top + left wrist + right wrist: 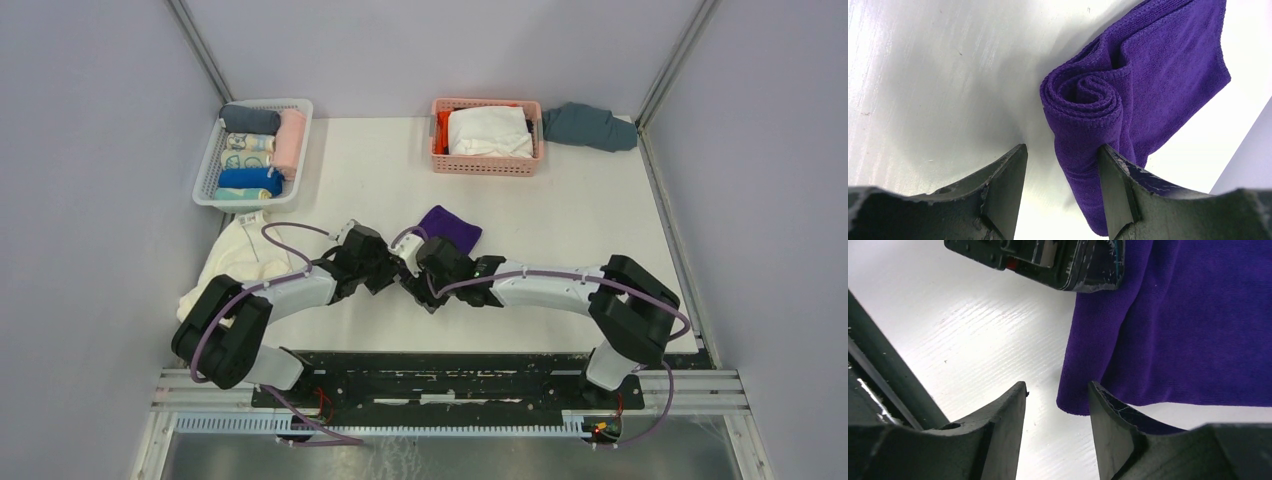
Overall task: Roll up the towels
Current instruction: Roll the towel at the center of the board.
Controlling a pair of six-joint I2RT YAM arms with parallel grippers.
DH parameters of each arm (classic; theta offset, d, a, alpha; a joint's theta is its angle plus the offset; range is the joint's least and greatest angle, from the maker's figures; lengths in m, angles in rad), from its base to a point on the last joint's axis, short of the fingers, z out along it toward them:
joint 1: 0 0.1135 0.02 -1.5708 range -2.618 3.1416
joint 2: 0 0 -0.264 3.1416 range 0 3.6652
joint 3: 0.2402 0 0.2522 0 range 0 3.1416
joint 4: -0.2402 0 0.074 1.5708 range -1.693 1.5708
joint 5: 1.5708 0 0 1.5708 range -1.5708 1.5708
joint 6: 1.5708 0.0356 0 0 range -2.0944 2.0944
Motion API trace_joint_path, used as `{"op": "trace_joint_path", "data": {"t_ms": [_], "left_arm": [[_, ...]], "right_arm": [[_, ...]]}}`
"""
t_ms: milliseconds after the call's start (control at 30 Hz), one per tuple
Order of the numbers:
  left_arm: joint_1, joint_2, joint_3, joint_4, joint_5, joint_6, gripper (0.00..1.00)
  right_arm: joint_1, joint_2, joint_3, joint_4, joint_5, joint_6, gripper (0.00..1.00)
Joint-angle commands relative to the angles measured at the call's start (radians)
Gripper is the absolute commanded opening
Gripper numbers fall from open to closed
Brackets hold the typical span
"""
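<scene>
A purple towel point(449, 228) lies on the white table point(560, 220), partly rolled at its near end. In the left wrist view the roll's spiral end point(1083, 95) faces the camera. My left gripper point(1063, 165) is open, with the roll between its fingers and against the right finger point(1115, 185). It also shows in the top view point(380, 272). My right gripper point(1058, 410) is open and low over the table, with the roll's other end point(1078, 400) between its fingertips. In the top view it point(420, 275) sits close beside the left gripper.
A white basket point(210, 165) at the back left holds several rolled towels. A pink basket point(487, 163) at the back holds folded white cloth. A grey-blue towel point(588, 126) lies at the back right. A cream towel point(235, 265) lies by the left arm.
</scene>
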Motion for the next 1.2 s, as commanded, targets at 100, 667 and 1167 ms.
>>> {"op": "trace_joint_path", "data": {"t_ms": [100,667,1167], "left_arm": [[0.0,0.044,-0.018,-0.092,-0.029,0.019,0.63],[0.0,0.035,-0.024,-0.098,-0.029,0.019,0.63],[-0.001,0.068,-0.009,-0.098,-0.021,0.034,0.63]], "right_arm": [[0.052,-0.049,-0.025,0.119,0.164,-0.078,0.49],[0.064,0.053,-0.008,0.085,0.179,-0.101,0.38],[0.032,0.19,0.03,0.035,0.259,-0.104,0.51]]}}
